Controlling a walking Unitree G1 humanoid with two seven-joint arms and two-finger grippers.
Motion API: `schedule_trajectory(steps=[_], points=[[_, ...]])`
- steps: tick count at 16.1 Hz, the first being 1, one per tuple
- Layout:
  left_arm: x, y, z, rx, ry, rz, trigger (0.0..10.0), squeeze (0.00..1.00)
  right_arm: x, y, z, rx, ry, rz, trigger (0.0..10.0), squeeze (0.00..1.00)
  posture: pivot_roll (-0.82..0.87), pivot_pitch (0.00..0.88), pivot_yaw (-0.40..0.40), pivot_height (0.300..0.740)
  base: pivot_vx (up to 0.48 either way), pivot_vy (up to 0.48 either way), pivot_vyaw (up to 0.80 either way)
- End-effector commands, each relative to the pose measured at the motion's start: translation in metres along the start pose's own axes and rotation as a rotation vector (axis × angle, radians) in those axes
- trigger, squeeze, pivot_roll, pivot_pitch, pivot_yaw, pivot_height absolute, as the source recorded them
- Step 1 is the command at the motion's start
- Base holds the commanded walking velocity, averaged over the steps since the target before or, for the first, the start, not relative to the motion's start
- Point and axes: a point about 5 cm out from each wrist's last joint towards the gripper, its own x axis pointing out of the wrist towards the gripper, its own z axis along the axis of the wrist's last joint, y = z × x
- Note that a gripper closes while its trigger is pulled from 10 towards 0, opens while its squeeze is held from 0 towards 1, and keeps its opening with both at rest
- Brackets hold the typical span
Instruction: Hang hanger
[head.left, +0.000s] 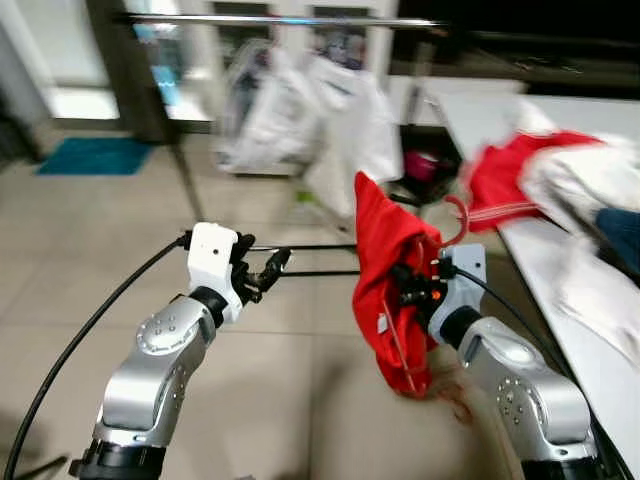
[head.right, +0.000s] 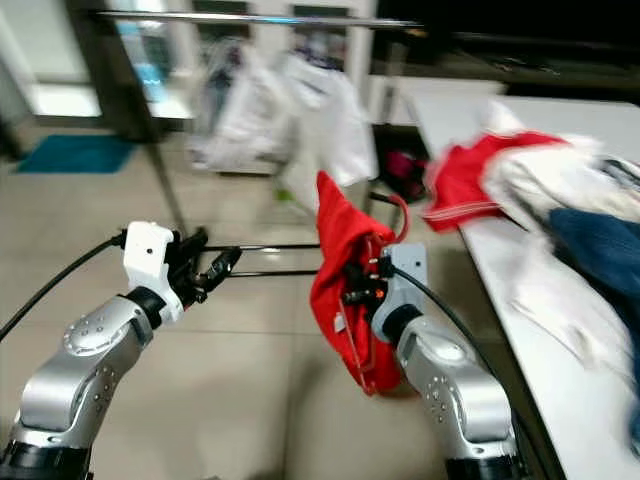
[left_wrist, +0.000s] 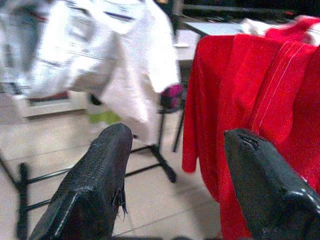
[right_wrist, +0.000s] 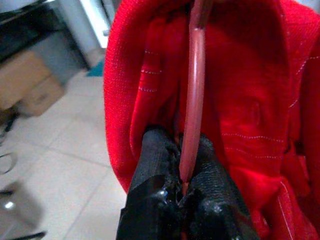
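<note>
Hanger (right_wrist: 194, 95) — thin, red, draped in a red garment (head.left: 385, 280) — sits clamped between the right gripper (right_wrist: 182, 175) fingers, held above the tiled floor (head.left: 290, 390). Left gripper (left_wrist: 175, 170) hovers beside it, fingers apart. Beyond, white clothes (head.left: 330, 110) hang from a rail (head.left: 280, 20) — more clothes (head.left: 570, 180) are piled along the table edge (head.left: 530, 260).

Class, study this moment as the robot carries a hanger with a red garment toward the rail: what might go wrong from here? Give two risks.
1. The right hand pinches only the thin red hanger, so it may twist or slip out.
2. The red garment hangs bunched and low, so it could slide off before reaching the metal rail, while the open left hand supports nothing.
</note>
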Motion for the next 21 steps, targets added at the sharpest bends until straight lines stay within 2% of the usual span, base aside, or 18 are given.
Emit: schedule_trajectory(steps=[1,15,17,19,21], points=[[-0.0023,0.0013,0.0023,0.01,-0.014,0.009,10.0,0.0,0.0008,0.0072,0.0065,-0.016,-0.029,0.046,10.0,0.0,-0.07,0.0,0.015,0.74,0.349,0.0,0.8],[-0.0059,-0.002,0.0017,0.012,-0.008,-0.018,10.0,0.0,-0.0008,0.0097,0.0022,-0.008,-0.027,0.054,10.0,0.0,-0.07,0.0,0.02,0.74,0.345,0.0,0.0],[-0.0061,-0.0012,0.002,0.005,-0.009,-0.018,10.0,0.0,-0.0001,0.0089,0.0034,-0.036,-0.022,0.048,10.0,0.0,-0.07,0.0,0.02,0.74,0.345,0.0,0.0],[-0.0066,-0.0016,0.0024,0.004,-0.012,-0.017,10.0,0.0,-0.0003,0.0129,0.0031,-0.05,-0.021,0.079,10.0,0.0,-0.07,0.0,0.019,0.74,0.349,0.0,0.8],[-0.0067,-0.0014,0.0023,0.003,-0.013,-0.017,10.0,0.0,-0.0004,0.0149,0.0024,-0.039,-0.028,0.091,10.0,0.0,-0.07,0.0,0.018,0.74,0.352,0.0,0.0]])
